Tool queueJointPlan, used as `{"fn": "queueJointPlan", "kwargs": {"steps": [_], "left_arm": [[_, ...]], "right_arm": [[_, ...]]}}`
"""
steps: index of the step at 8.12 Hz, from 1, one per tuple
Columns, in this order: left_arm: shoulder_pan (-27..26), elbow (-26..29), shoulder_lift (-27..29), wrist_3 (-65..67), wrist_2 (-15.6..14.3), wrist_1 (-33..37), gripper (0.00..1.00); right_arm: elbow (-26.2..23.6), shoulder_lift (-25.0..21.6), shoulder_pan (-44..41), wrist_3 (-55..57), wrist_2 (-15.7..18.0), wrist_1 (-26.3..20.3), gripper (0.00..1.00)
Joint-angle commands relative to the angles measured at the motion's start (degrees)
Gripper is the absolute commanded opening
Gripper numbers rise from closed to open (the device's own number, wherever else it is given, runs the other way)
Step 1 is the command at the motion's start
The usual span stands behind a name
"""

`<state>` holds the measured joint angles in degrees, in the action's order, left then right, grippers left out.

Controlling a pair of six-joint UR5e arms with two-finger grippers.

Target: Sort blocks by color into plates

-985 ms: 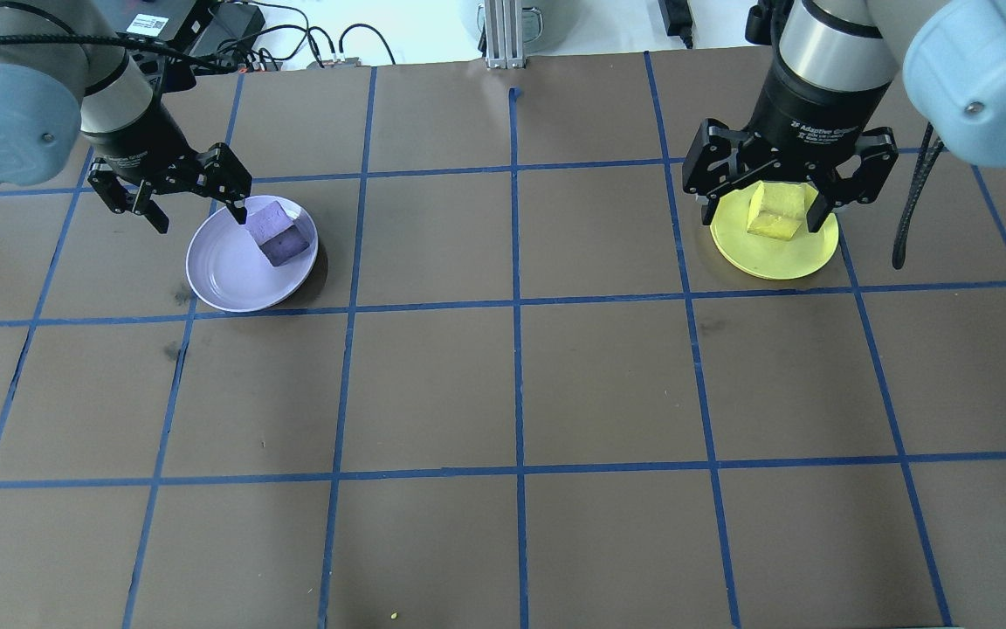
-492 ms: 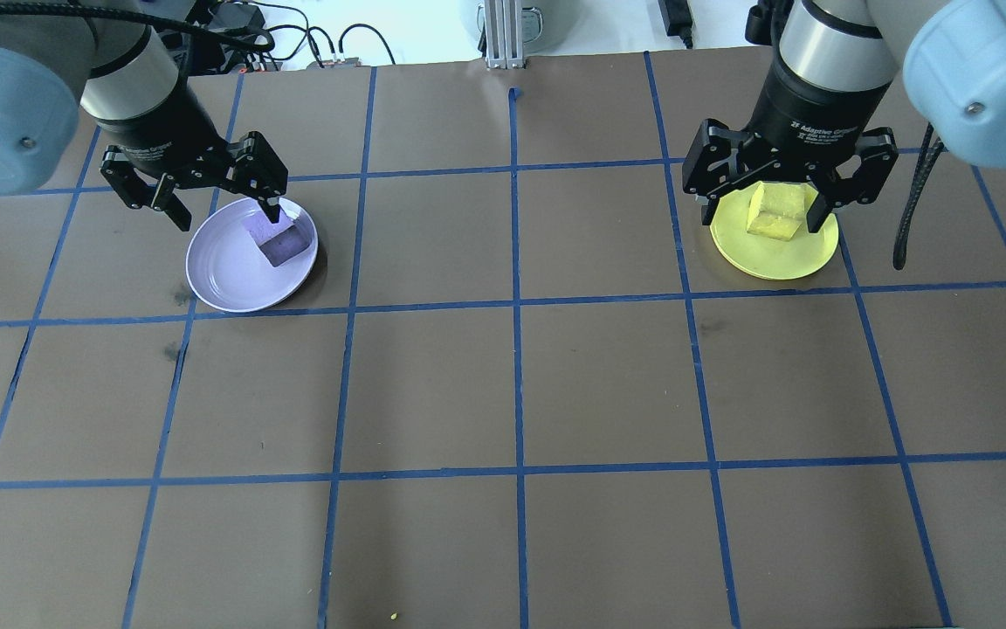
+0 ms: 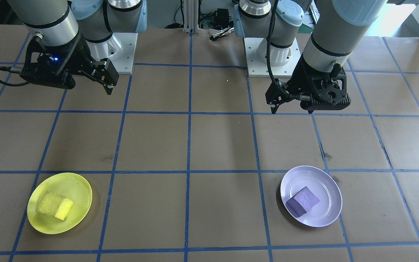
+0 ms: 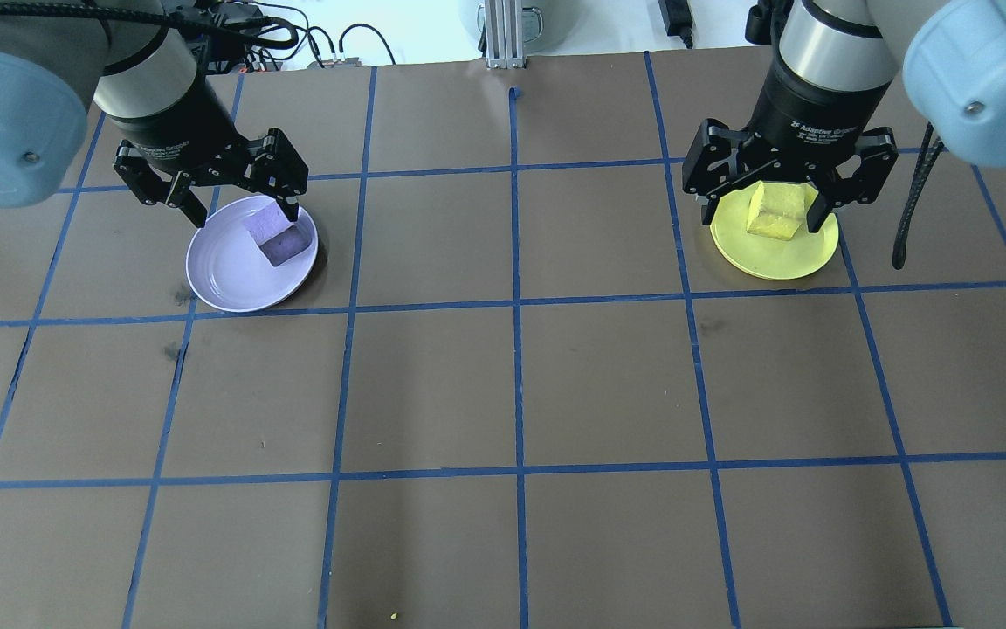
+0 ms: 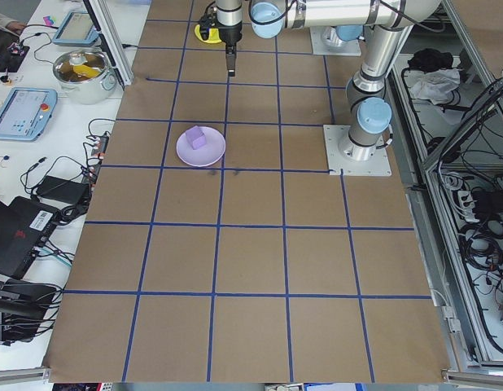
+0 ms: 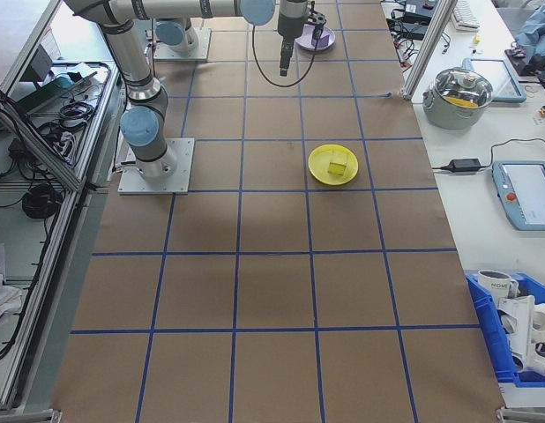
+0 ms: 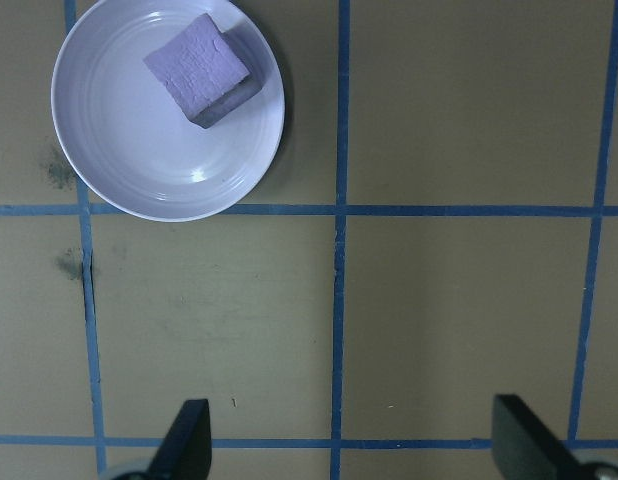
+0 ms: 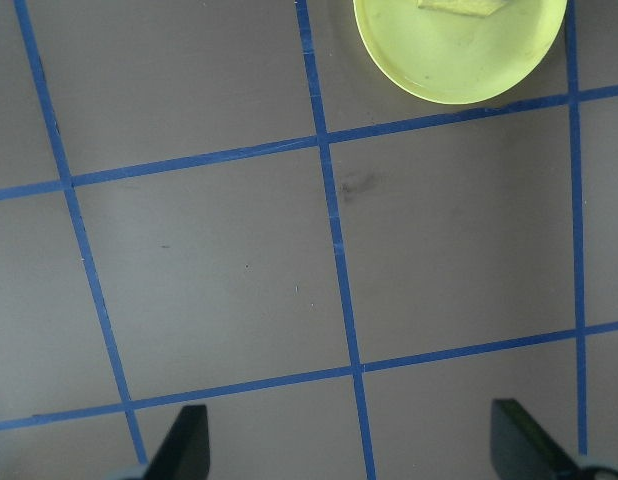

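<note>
Brown tabletop (image 8: 239,250), yellow block (image 8: 459,6) cropped

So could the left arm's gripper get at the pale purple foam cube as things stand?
Probably yes: the left gripper is open and empty, and the pale purple foam cube lies uncovered in the lavender plate, nothing between.

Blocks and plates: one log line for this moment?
purple block in lavender plate | yellow block in yellow plate | left gripper open | right gripper open

A robotics lab: a brown paper-covered worktop (image 5: 251,244) gridded with blue tape (image 4: 516,301), flanked by teach pendants (image 6: 528,194), loose cables (image 5: 68,175) and aluminium framing (image 6: 431,44).
</note>
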<state>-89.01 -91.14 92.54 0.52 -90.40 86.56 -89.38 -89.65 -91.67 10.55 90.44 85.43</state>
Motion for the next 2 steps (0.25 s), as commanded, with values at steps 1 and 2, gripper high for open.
{"fn": "queueJointPlan", "kwargs": {"steps": [1, 2], "left_arm": [[0.0, -0.4, -0.1, 0.0, 0.0, -0.4, 1.00], [0.0, -0.4, -0.2, 0.0, 0.1, -0.4, 1.00]], "right_arm": [[0.0, 0.0, 0.0, 0.0, 0.1, 0.1, 1.00], [0.1, 0.1, 0.0, 0.0, 0.3, -0.2, 1.00]]}}
